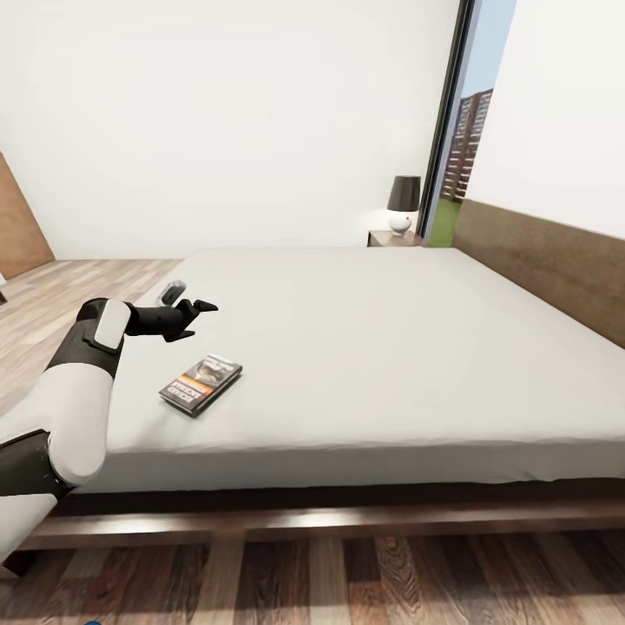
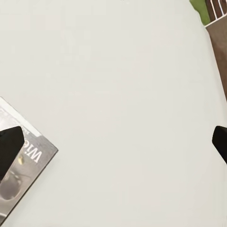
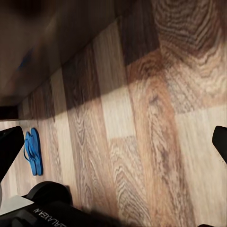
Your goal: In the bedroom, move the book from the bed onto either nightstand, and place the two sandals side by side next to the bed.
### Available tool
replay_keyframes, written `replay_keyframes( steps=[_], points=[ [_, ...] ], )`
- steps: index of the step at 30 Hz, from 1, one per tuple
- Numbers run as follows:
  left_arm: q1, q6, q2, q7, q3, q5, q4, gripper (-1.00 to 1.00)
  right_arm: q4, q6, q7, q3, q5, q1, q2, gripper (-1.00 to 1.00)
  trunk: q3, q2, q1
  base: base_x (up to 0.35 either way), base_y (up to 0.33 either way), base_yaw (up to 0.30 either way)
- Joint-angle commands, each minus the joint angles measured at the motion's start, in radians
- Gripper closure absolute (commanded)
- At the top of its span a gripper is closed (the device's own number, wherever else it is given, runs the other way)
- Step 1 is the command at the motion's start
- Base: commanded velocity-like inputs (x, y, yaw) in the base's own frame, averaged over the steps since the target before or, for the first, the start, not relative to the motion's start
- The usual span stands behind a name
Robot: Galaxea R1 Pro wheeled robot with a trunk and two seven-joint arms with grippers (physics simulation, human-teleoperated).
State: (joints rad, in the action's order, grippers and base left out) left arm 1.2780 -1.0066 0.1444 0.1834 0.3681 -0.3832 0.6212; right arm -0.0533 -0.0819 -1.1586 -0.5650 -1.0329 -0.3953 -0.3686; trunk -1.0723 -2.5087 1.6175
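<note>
The book [image 1: 201, 384], dark grey with white and orange lettering, lies flat on the bed's light-grey mattress [image 1: 373, 347] near its front left corner. My left gripper [image 1: 198, 318] hovers open over the mattress just beyond the book. In the left wrist view one corner of the book [image 2: 26, 163] lies beside one fingertip of the left gripper [image 2: 115, 146], and nothing sits between the fingers. The right gripper [image 3: 115, 146] is open above the plank floor. Two blue sandals [image 3: 33, 151] lie side by side on that floor. A nightstand [image 1: 392, 237] with a black-shaded lamp [image 1: 404, 204] stands past the bed's far corner.
The dark wooden bed frame [image 1: 304, 521] runs along the front and the headboard [image 1: 547, 260] along the right. A tall black-framed window [image 1: 464, 139] stands behind the nightstand, and a brown door [image 1: 17, 221] is at far left. The robot's base [image 3: 47, 208] stands near the sandals.
</note>
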Motion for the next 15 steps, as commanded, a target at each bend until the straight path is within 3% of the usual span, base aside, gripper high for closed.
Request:
replay_keyframes(
  steps=[1,7,15],
  points=[
    [0.001,-0.004,0.000,0.010,0.005,0.010,0.000,-1.00,-0.002,-0.009,-0.005,-0.007,-0.010,0.000,0.000,-1.00,-0.001,0.000,0.000,0.129,-0.016,0.000],
    [0.000,-0.004,0.001,0.010,0.005,0.011,0.000,-1.00,-0.002,0.011,-0.010,-0.006,-0.012,0.019,-0.001,-1.00,-0.001,0.000,0.000,0.088,-0.008,0.000],
    [-0.003,-0.004,0.012,0.010,0.006,0.014,-0.009,-1.00,-0.002,0.105,-0.020,-0.005,-0.015,0.073,-0.002,-1.00,-0.001,0.000,0.000,0.019,-0.002,0.000]
  ],
)
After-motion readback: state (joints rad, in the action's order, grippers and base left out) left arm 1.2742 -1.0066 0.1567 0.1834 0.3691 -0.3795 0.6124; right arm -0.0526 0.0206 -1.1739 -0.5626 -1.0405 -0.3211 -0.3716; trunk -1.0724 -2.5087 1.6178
